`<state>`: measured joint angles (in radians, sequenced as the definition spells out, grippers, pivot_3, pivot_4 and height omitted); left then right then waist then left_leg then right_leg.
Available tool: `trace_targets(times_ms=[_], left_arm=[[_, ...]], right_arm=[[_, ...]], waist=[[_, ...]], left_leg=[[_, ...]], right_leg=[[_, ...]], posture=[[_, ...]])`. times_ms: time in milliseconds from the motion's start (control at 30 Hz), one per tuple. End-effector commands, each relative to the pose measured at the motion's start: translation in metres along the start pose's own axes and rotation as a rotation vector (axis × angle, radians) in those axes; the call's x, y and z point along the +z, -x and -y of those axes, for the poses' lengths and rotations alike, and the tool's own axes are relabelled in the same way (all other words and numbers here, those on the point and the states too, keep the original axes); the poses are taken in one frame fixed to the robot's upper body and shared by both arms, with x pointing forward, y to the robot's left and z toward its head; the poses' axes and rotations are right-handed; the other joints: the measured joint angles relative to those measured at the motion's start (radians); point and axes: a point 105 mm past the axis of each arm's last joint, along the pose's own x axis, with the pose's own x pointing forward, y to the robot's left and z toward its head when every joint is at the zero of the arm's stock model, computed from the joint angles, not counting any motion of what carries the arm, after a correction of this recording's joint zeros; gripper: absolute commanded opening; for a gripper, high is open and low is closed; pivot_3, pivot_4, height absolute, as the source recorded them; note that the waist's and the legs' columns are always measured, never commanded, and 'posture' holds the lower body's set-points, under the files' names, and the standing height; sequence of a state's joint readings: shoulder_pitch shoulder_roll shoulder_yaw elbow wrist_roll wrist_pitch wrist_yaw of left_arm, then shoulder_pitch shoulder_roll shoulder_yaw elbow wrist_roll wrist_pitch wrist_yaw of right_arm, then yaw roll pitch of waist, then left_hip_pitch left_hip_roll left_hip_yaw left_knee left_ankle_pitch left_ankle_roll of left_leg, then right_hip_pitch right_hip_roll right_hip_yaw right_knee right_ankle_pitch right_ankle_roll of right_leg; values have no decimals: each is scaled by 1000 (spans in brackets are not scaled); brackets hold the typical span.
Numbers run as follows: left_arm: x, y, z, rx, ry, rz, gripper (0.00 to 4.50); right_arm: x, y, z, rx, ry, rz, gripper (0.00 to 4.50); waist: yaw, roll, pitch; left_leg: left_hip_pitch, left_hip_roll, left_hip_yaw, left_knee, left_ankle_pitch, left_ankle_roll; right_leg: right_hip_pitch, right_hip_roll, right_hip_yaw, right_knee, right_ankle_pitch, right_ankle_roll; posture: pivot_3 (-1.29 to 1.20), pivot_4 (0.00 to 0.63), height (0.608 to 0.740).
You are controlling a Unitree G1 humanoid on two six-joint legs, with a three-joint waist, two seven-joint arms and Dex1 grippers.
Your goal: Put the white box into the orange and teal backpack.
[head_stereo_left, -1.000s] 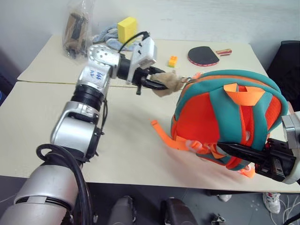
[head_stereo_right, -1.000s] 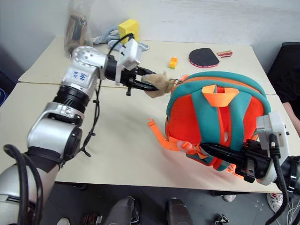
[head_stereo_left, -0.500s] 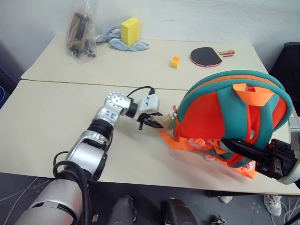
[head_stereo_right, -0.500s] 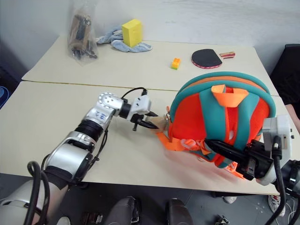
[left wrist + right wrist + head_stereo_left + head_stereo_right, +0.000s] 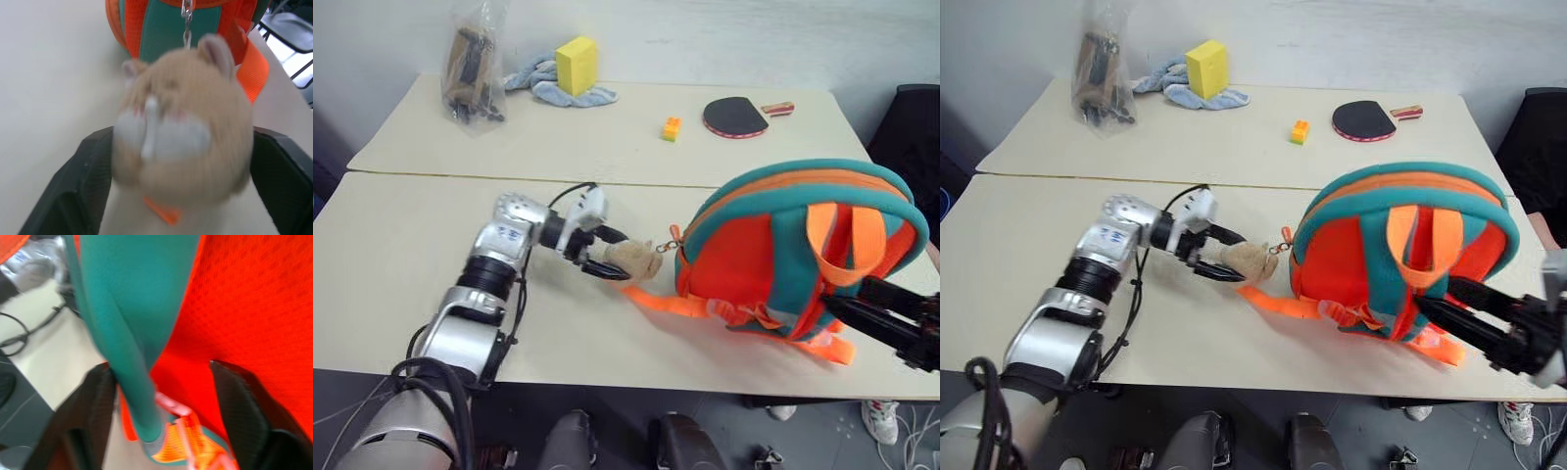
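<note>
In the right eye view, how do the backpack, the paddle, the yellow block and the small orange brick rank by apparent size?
Largest to smallest:
1. backpack, nearest the camera
2. paddle
3. yellow block, close to the paddle in size
4. orange brick

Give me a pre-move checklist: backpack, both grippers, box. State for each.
1. Orange and teal backpack resting on the table, strap side towards the camera: ok.
2. Left gripper let go of the plush charm: cannot tell; its fingers stand apart with the charm between them, contact unclear.
3. Right gripper let go of the backpack: cannot tell; fingers spread at the pack's lower right edge, fabric and a teal strap between them.
4. Backpack opening visible and unzipped: cannot tell.
5. White box located: not ok, not spotted on the table.
6. Yellow block, cloth, paddle well away from the backpack: ok.
</note>
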<state>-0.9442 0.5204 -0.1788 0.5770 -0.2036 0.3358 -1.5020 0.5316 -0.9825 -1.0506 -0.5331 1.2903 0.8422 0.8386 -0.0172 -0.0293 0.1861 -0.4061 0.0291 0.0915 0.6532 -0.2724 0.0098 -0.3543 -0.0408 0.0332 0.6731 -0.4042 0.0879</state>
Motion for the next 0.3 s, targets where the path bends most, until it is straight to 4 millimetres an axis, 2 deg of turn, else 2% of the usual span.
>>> trace_targets(times_ms=[33, 200, 300], left_arm=[[42, 53, 27, -63, 49, 147, 4500], [57, 102, 33, 79, 24, 160, 4500], [51, 106, 30, 155, -10, 138, 4500]], right_arm=[[24, 50, 16, -60, 26, -2, 4345], [39, 87, 41, -178, 52, 11, 4430], [45, 89, 49, -201, 41, 75, 4430]], waist=[[-7, -1, 0], [-9, 0, 0], [-10, 0, 0]], left_leg=[[0, 0, 0, -1, 0, 0], [3, 0, 0, -3, 0, 0], [8, -1, -1, -5, -1, 1]], right_leg=[[0, 0, 0, -1, 0, 0], [5, 0, -1, -6, 0, 0], [11, -1, -2, -10, 0, 0]], posture=[[0, 150, 740], [0, 150, 740], [0, 150, 740]])
